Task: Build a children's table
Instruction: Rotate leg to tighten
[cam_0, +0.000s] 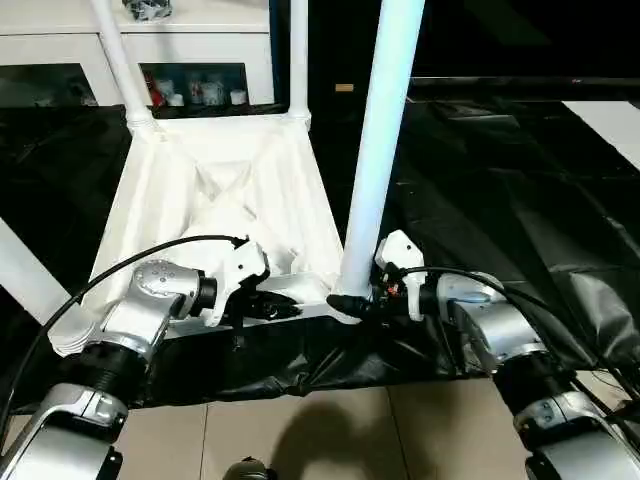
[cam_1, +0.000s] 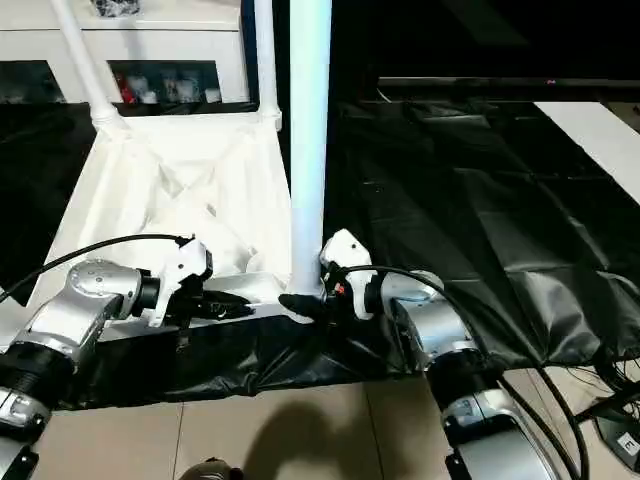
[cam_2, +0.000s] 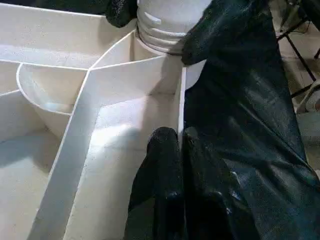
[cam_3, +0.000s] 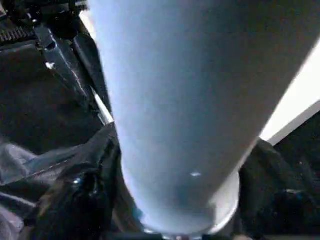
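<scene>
Here, I have the children's table (cam_0: 220, 190) lying upside down on the black plastic sheet (cam_0: 500, 190) that covers the surface, its ribbed white underside facing up at me. It is all smooth white plastic: thin straight ribs run diagonally from the corners, with a curved wall between them in the left wrist view. On the far side two round tube legs stand in their corner sockets, the far left leg (cam_0: 118, 60) leaning slightly and the far right leg (cam_0: 298, 55) upright. Another white tube (cam_0: 25, 275) slants across the left edge of my head view.

My left gripper (cam_0: 275, 309) reaches in level from the left over the table's near rim (cam_2: 181, 107), the silver forearm angled inward. Its jaws are pressed together on that thin rim wall, one black finger (cam_2: 157, 175) inside, the other outside.

Further right, the near right leg (cam_0: 382, 130) rises tall and round from the near corner socket (cam_2: 165, 40), whose collar is ringed with ridges. My right gripper (cam_0: 348, 305) comes in level from the right at the leg's base, jaws apart on either side of the tube; I cannot tell whether they touch it. The sheet is glossy and creased, hanging over the surface's near edge above pale floor tiles (cam_0: 330, 430).
</scene>
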